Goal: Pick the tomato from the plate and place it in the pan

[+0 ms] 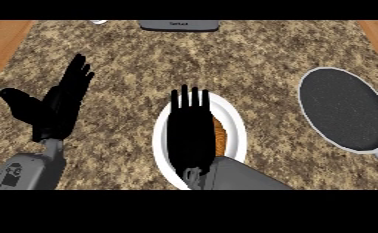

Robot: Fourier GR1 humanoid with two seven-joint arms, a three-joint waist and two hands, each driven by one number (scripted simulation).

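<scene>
Nearest the camera, the right grey forearm (240, 174) comes in from the lower edge and carries the black right hand (192, 132) flat over the round white plate (235, 117), its fingers straight and held side by side, pointing away toward the far end of the counter, curled round nothing. That hand hides most of the plate's middle; only an orange-brown sliver (219, 136) shows just beside its right edge, on the plate, and whether that sliver is the tomato cannot be told from this view. White rim shows on the plate's left, right and near sides, and the fingertips reach just past its far rim. Well apart to the right lies the dark round pan with a pale rim (338, 111), its black inside bare, its near right edge cut off by the view's border. Over on the left, the black left hand (57, 104) stands open above the speckled brown granite counter (221, 57), fingers straight and spread slightly, thumb stuck out to the left, resting apart from the plate with its grey forearm (33, 169) below it. At the counter's far edge sits a flat grey slab-like object (179, 25), and a small white thing (98, 22) peeks in beside it, too cropped to identify
</scene>
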